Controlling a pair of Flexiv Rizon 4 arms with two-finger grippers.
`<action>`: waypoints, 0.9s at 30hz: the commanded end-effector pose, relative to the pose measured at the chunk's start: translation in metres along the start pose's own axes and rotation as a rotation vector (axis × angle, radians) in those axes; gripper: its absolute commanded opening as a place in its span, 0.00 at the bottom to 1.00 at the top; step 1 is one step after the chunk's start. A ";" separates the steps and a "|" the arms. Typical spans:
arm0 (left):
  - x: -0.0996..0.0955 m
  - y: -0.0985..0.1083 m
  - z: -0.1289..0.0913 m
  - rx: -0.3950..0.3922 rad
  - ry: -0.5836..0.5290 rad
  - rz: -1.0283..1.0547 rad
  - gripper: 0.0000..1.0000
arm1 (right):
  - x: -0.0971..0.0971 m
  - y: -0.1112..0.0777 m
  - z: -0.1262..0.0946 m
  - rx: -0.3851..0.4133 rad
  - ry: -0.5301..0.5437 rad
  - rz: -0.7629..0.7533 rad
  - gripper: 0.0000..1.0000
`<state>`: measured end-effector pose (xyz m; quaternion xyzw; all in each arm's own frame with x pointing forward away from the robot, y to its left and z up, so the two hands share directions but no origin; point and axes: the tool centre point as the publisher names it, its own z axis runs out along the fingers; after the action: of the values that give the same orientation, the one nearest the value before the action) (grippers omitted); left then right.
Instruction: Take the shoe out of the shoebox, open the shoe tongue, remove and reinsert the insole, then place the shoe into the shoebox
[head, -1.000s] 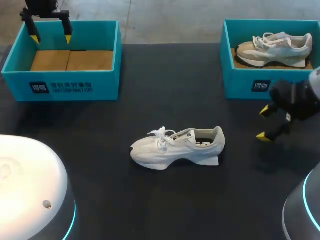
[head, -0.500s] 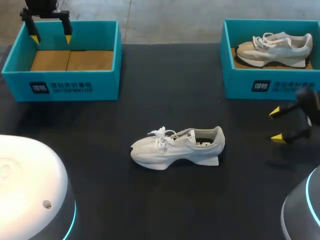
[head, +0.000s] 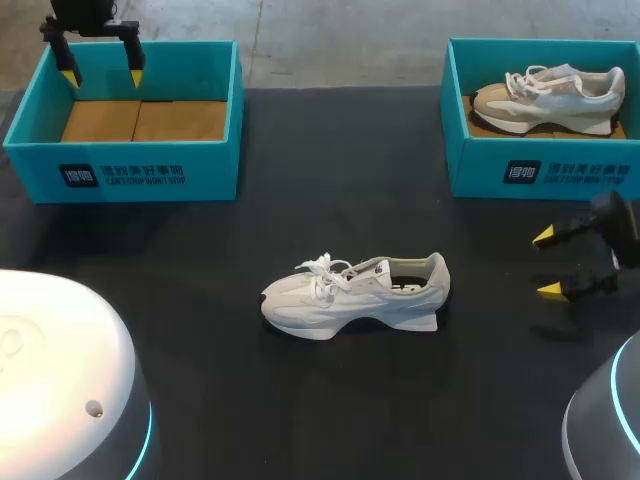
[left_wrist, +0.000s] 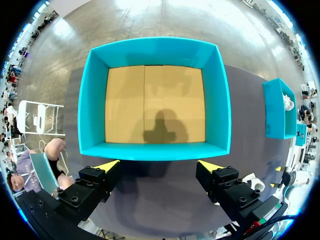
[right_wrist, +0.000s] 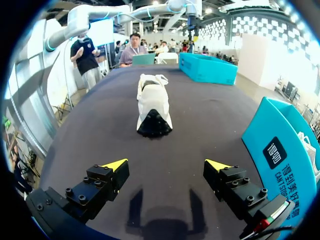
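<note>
A white shoe (head: 355, 294) lies on its sole in the middle of the black table, toe to the left; in the right wrist view the shoe (right_wrist: 152, 102) sits well ahead of the fingers, heel toward them. My right gripper (head: 549, 263) (right_wrist: 166, 163) hovers open and empty to the shoe's right. An empty teal shoebox (head: 130, 118) stands at the back left. My left gripper (head: 102, 62) (left_wrist: 156, 163) hangs open above that shoebox (left_wrist: 155, 105), near the middle of its front side, holding nothing.
A second teal shoebox (head: 540, 160) at the back right holds a beige shoe (head: 548, 98); its side (right_wrist: 282, 150) rises just beside my right gripper. Both arm bases crowd the table's near corners.
My right gripper has pulled back to the right, away from the white shoe, and turned a little. The left arm and the shoe have not moved.
</note>
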<state>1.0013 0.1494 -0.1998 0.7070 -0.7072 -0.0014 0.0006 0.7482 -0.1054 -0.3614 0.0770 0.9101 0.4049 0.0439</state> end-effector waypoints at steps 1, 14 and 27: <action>0.000 0.000 0.000 0.001 0.001 0.000 1.00 | -0.002 -0.001 0.002 0.000 0.002 -0.001 1.00; 0.000 0.000 0.000 0.001 0.001 0.000 1.00 | -0.002 -0.001 0.002 0.000 0.002 -0.001 1.00; 0.000 0.000 0.000 0.001 0.001 0.000 1.00 | 0.003 0.000 0.009 -0.032 -0.006 0.000 1.00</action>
<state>1.0013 0.1494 -0.1998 0.7069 -0.7073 -0.0014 0.0006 0.7505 -0.1021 -0.3614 0.0763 0.9051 0.4163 0.0420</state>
